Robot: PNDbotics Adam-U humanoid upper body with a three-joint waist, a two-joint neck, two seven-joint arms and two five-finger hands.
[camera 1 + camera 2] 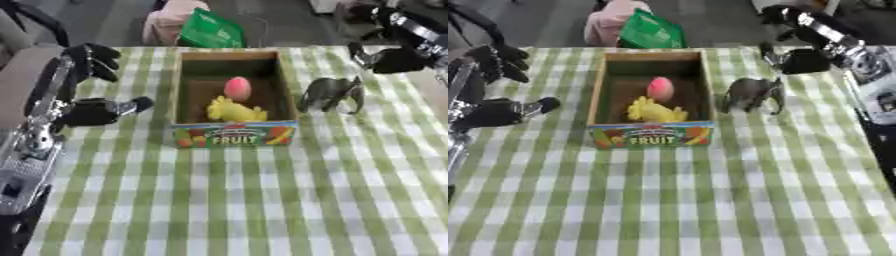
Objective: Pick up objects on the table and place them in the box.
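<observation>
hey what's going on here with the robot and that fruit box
A humanoid robot is clearing toys off a checked table into the fruit box. A pink egg-shaped toy and a yellow toy are already inside. A grey elephant stands on the table just right of the box. The right robot hand hovers behind the elephant, holding nothing. The left robot hand is by the left edge, idle.

Your work surface is a table spread with a green-and-white checked cloth [262, 200]. Past that cloth's far edge you have a green bag [210, 31], tilted. Just beside the bag, on its left, sits something pink [168, 20], soft-looking. Behind both, beyond the cloth, you see grey floor [114, 20].
</observation>
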